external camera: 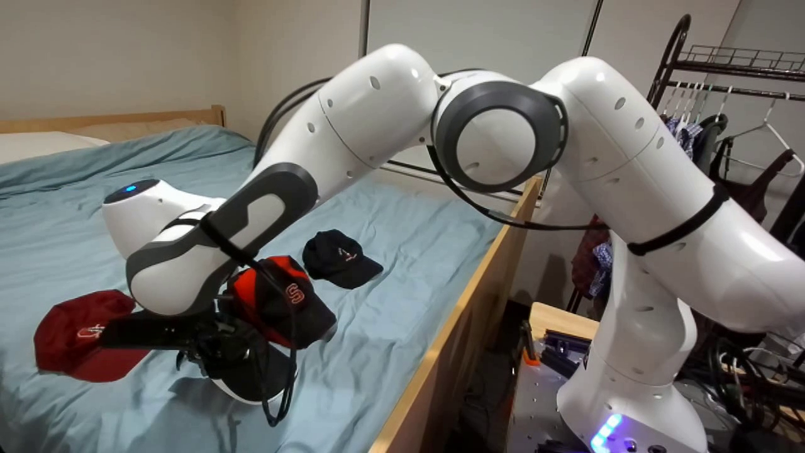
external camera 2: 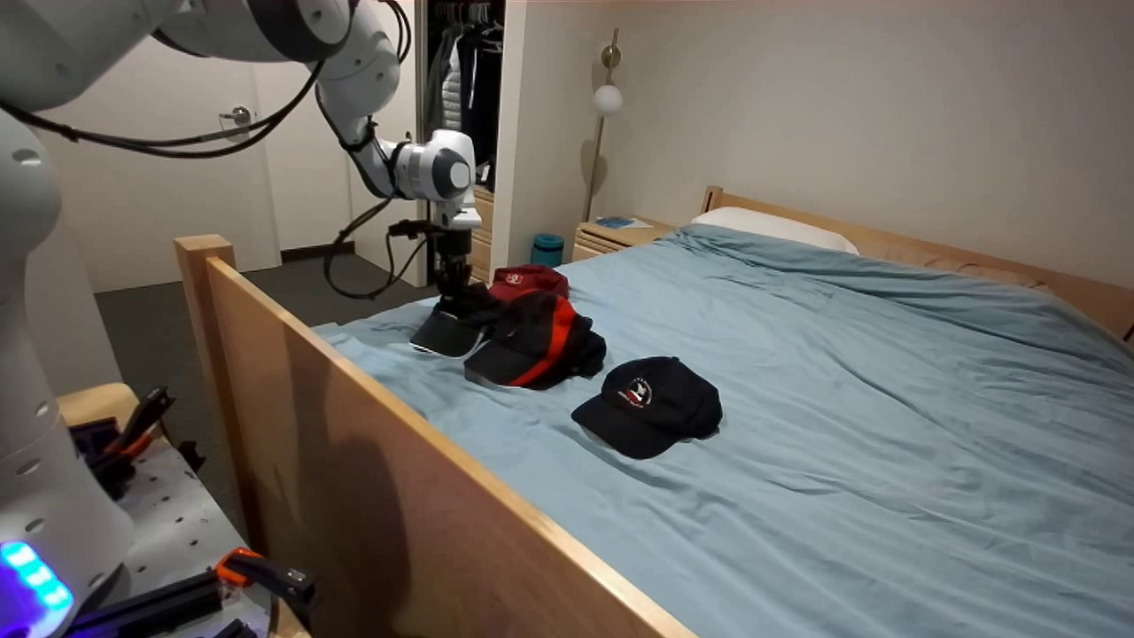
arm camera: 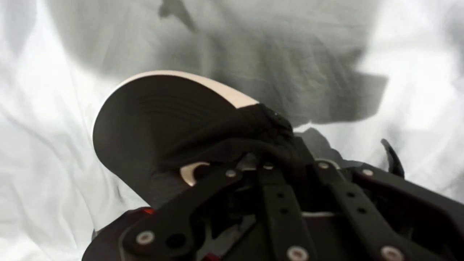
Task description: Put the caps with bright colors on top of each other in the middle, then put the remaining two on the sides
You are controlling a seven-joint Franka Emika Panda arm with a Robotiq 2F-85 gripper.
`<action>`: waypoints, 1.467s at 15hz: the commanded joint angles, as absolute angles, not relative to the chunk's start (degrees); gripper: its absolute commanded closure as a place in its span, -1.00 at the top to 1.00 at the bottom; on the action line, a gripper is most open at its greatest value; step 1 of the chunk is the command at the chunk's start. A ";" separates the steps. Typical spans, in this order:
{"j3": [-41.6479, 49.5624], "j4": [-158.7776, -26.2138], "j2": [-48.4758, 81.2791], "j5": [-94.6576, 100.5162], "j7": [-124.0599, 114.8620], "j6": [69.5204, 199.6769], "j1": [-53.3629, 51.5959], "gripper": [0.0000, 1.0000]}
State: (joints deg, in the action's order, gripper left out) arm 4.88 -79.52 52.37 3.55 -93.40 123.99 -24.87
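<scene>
My black gripper point(external camera 2: 454, 287) sits at the creased crown of a black cloth cap with a white-edged visor point(arm camera: 192, 134); its tips are hidden, so I cannot tell whether I grasp it. Along the wooden footboard point(external camera 2: 461, 540) of the blue bed point(external camera 2: 886, 461) follow a black-and-red cloth cap point(external camera 2: 534, 341), then a black cloth cap with a small emblem point(external camera 2: 660, 408). Farther from that edge lies a dark-red cloth cap point(external camera: 78, 343).

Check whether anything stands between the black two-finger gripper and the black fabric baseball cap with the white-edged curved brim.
Nothing visible. In an exterior view the gripper points down right at the white-edged cap; the black-and-red fabric baseball cap lies beside it, not between. Fingertip contact I can't make out.
</scene>
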 commanded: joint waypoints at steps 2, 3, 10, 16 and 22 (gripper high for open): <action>1.02 -80.03 51.51 2.99 -92.12 125.86 -23.41 0.05; -0.53 -80.22 51.35 2.89 -89.08 126.66 -22.92 0.19; -3.47 -81.31 49.18 1.57 -82.09 125.51 -22.15 1.00; -2.16 -80.26 48.98 3.24 -84.51 123.43 -23.87 1.00; 1.03 -67.13 56.96 7.45 -85.30 124.60 -26.17 1.00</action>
